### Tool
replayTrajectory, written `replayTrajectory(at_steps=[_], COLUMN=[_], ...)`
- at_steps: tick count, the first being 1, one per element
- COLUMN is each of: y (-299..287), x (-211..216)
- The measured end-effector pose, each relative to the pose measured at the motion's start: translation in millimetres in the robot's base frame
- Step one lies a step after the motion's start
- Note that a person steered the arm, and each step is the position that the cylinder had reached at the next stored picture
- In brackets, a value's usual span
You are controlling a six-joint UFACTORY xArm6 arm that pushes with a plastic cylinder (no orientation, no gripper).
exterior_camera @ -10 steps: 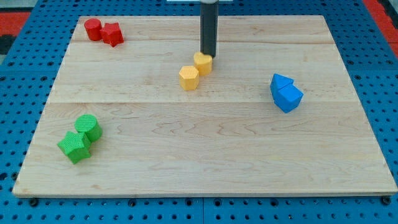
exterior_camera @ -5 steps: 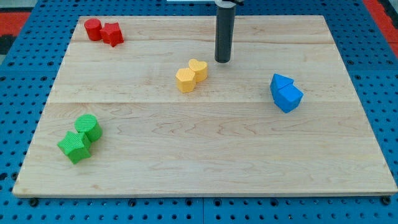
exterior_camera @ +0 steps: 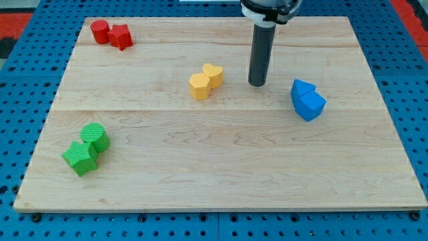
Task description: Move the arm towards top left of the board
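- Eight blocks sit in four touching pairs on the board (exterior_camera: pixel 221 167).
- My tip (exterior_camera: pixel 257 84), a bare rod holding nothing, stands between the yellow heart (exterior_camera: pixel 213 74) and the blue pair (exterior_camera: pixel 307 100), touching neither.

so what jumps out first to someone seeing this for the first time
The dark rod coming down from the view's top stands out most, my tip resting on bare wood between the yellow pair and the blue pair, touching neither. Then the colours: blocks sit in four tight pairs on the pale wooden board, with the red pair at the top left corner and the green pair at the lower left.
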State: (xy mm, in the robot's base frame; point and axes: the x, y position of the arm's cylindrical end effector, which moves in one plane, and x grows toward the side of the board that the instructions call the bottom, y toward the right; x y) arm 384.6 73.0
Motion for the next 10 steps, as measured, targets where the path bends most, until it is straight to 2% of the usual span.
replayTrajectory(at_steps=[1, 2, 3, 4, 5, 6, 7, 9, 10], y=[-83.0, -143.1, -156.2, -172.1, -195.4, -247.2, -255.5, -356.8, -370.8], x=[-61.3, -105.3, -158.2, -187.8, -193.1, -193.4, -193.3, -192.4, -189.0])
